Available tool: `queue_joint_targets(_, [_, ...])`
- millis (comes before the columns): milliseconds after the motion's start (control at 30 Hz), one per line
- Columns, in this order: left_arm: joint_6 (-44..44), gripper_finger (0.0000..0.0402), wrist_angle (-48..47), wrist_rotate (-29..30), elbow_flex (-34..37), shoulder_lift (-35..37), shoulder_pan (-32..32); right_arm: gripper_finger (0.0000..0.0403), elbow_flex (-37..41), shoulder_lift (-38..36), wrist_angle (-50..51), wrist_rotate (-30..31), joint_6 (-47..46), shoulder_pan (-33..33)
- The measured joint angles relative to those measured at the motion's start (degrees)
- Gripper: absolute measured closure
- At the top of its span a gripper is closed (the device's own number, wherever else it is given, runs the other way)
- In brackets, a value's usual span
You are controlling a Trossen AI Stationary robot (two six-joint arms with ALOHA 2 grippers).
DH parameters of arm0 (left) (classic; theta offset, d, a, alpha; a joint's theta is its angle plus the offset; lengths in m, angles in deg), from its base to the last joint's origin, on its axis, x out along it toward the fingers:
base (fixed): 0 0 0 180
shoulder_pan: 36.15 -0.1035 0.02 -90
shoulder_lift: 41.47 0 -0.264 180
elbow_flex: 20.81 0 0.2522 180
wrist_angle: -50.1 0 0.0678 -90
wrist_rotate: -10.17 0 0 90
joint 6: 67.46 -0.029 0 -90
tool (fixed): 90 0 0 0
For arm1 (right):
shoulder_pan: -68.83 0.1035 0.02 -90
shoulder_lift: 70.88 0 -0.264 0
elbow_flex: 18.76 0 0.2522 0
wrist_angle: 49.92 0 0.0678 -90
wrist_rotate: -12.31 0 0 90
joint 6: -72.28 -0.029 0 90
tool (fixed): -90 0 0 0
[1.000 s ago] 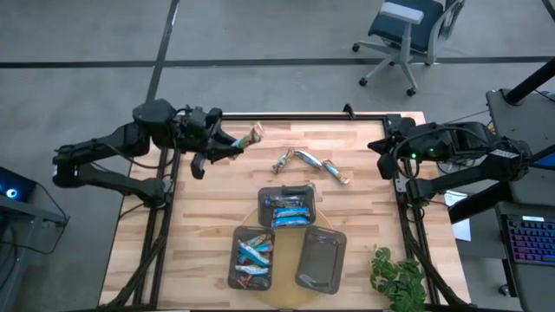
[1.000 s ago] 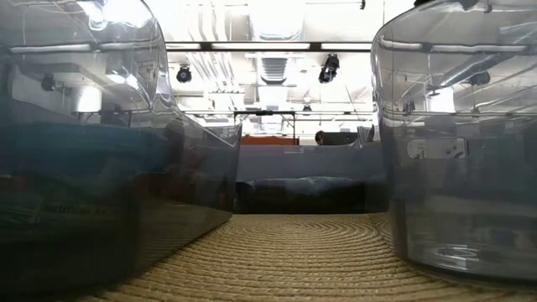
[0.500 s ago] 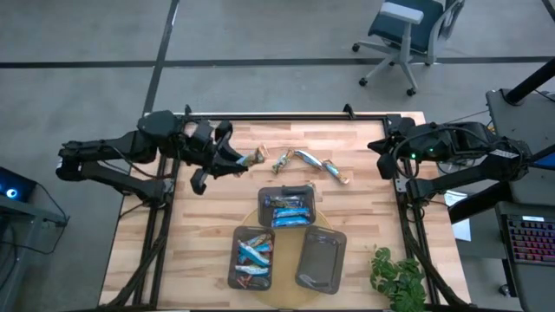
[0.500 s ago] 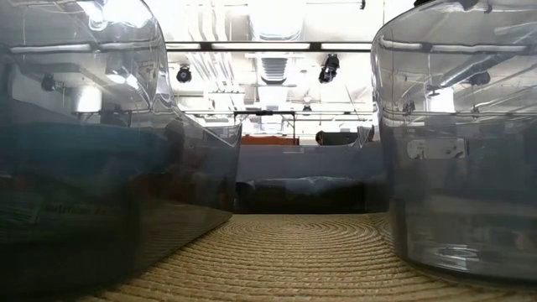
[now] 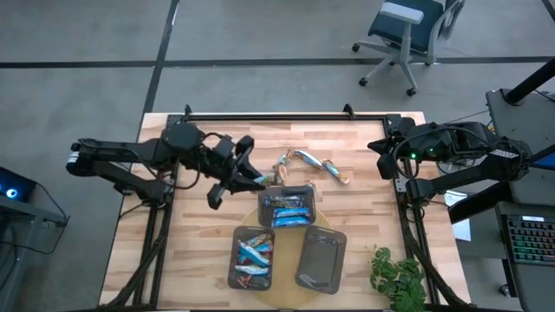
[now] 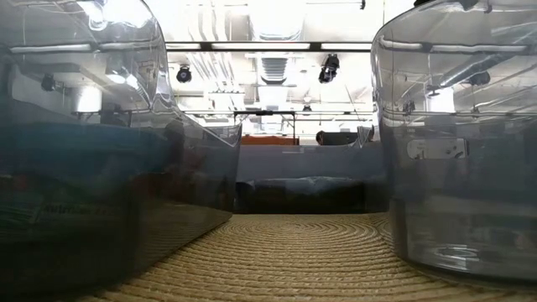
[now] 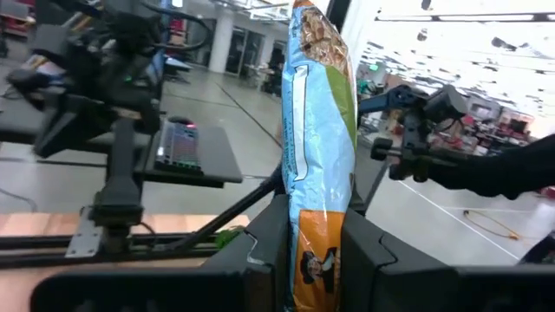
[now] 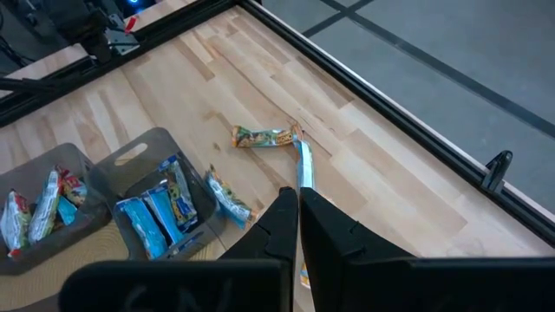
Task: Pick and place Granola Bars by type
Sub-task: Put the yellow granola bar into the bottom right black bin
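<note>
left pincer (image 5: 257,180): clamped on one bar (image 7: 319,147), light blue and orange wrapper, standing up between the fingers, mid-frame in the high view, just left of the top tray (image 5: 287,207)

step: I reckon I'm carrying it to a tray

doing it well: match wrapper first; top tray holds blue bars, lower-left tray (image 5: 252,257) a mix, lower-right tray (image 5: 320,259) looks bare. Get over the right one, go low, then let go

loose bars (image 5: 310,162): a few on the table (image 5: 208,234), upper middle

right pincer (image 8: 297,206): closed, holding nothing, parked far right
</note>
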Motion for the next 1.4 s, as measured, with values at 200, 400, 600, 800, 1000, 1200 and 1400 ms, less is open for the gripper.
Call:
queue_joint_targets(200, [-0.42,0.0353,-1.67,-4.58,-6.55,-5.76,0.36,0.0394,0.00,0.02,0.03,0.00,-0.24,0.01])
queue_joint_targets(400, [-2.89,0.0353,-10.57,-6.11,-14.78,-12.98,0.70,0.0394,0.00,0.04,0.11,0.02,-0.22,0.02])
queue_joint_targets(600, [-6.07,0.0353,-16.74,-6.90,-20.96,-19.69,1.06,0.0394,0.00,0.04,0.27,0.07,-0.22,0.02])
queue_joint_targets(800, [-6.34,0.0353,-16.56,-9.12,-23.61,-25.17,1.10,0.0394,0.00,0.06,0.35,0.09,-0.21,0.01])
queue_joint_targets(1000, [-6.60,0.0353,-16.98,-9.19,-23.47,-29.65,1.08,0.0394,0.00,0.07,0.35,0.11,-0.20,0.02])
queue_joint_targets(1200, [-6.02,0.0353,-17.03,-9.17,-23.39,-35.31,1.21,0.0394,0.00,0.07,0.33,0.13,-0.20,0.00])
queue_joint_targets(1400, [-5.70,0.0353,-16.99,-9.34,-23.38,-39.25,2.15,0.0394,0.00,0.07,0.35,0.13,-0.20,0.01])
